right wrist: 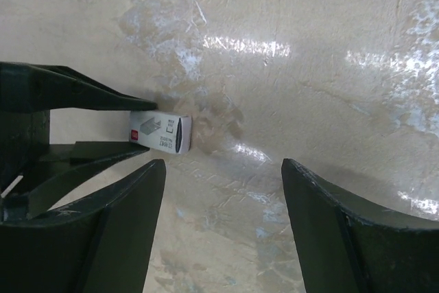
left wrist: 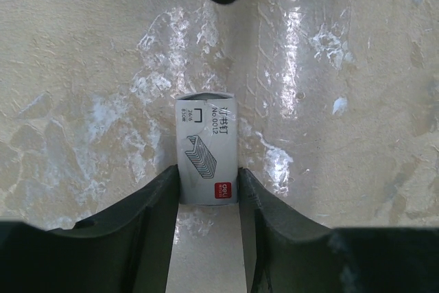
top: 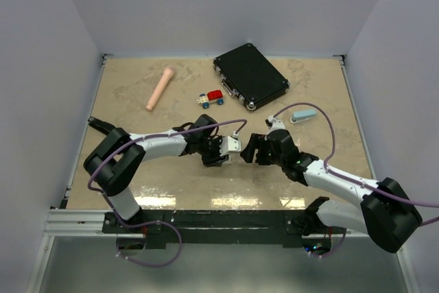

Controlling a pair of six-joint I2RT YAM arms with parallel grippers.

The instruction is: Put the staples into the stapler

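Pinching a white cardboard staple box (left wrist: 206, 135) by its long sides, the left gripper (left wrist: 209, 173) keeps the box's long axis pointing straight out from its dark fingers toward the right gripper (right wrist: 224, 166), whose jaws are spread wide just beyond the box's free end. Below is the glossy, mottled beige table (top: 123, 101). A blue-grey stapler (top: 303, 114) lies farther right.

Both my arms bend inward, claws facing tip to tip: my left claw (top: 230, 147) pinches a small white box (left wrist: 208, 143), my right claw (right wrist: 223, 173) spread wide.
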